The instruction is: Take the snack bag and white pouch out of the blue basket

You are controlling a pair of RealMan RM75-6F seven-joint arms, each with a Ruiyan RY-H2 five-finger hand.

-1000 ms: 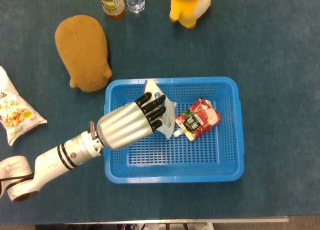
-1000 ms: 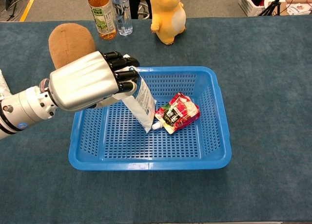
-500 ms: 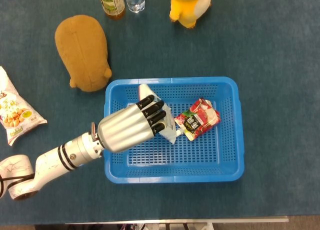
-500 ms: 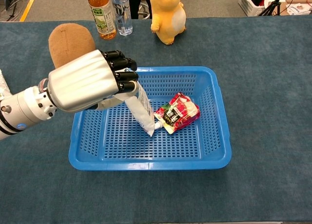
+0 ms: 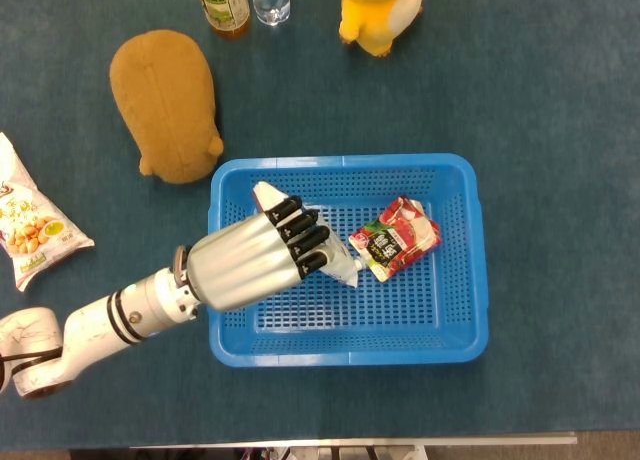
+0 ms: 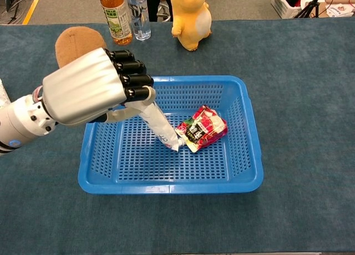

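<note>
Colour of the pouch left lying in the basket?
Red pouch, dark label; clearest in chest view.

No print on any pack, pouch or bottle label is legible.

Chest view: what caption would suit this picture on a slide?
Left hand lifts the white pouch from the blue basket, beside a red pouch.

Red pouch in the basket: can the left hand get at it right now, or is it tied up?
Probably not yet. The left hand already grips the white pouch, so it has no free grasp. The red pouch itself lies uncovered in the blue basket.
</note>
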